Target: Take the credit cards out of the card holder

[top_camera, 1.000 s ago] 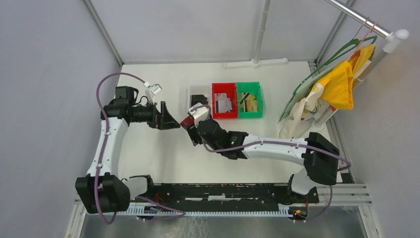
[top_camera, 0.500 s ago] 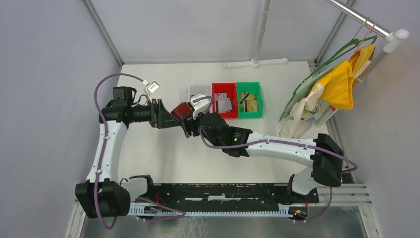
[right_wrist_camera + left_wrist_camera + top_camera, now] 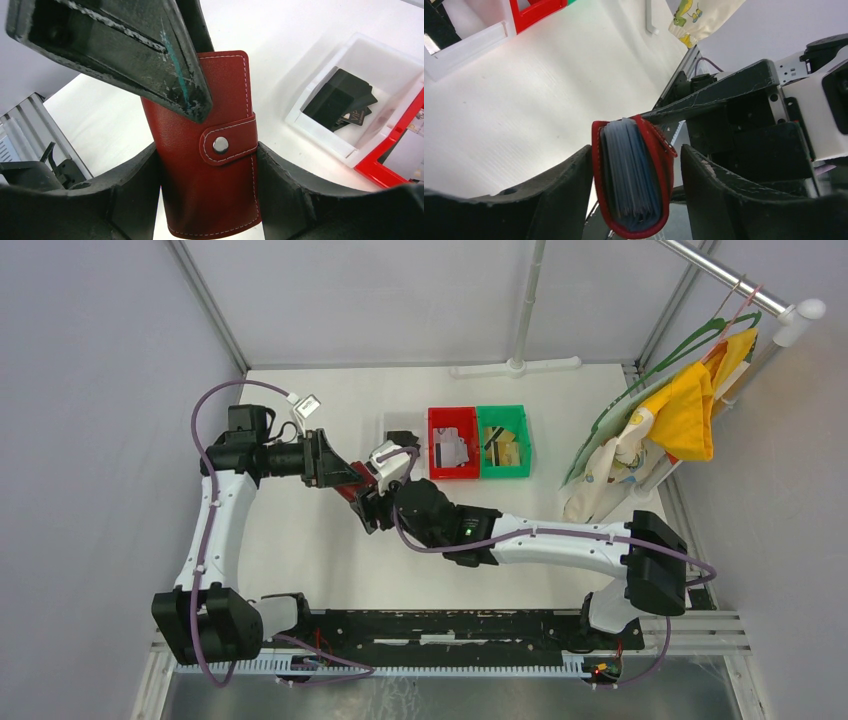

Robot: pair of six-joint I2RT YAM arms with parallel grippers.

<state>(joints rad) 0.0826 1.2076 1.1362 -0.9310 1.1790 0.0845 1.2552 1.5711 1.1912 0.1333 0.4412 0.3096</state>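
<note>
The dark red card holder (image 3: 350, 487) hangs in the air left of the bins, its snap strap (image 3: 220, 145) closed. My right gripper (image 3: 366, 498) is shut on its two side edges (image 3: 210, 200). My left gripper (image 3: 356, 477) stands open around its other end (image 3: 631, 175): one finger touches it, and the other stands a small gap away. Blue-grey sleeve edges (image 3: 629, 155) show between the covers. Dark credit cards (image 3: 345, 100) lie in the white bin, a grey one (image 3: 453, 452) lies in the red bin, and tan ones (image 3: 503, 448) lie in the green bin.
The white bin (image 3: 389, 426), red bin (image 3: 433, 445) and green bin (image 3: 524, 445) stand in a row behind the grippers. A rack with a yellow cloth (image 3: 690, 410) and bags stands at the right edge. A white pole base (image 3: 515, 366) lies at the back.
The right gripper has carried the card holder leftward to the left gripper. The left gripper's fingers now straddle its end. Both arms have risen slightly.
</note>
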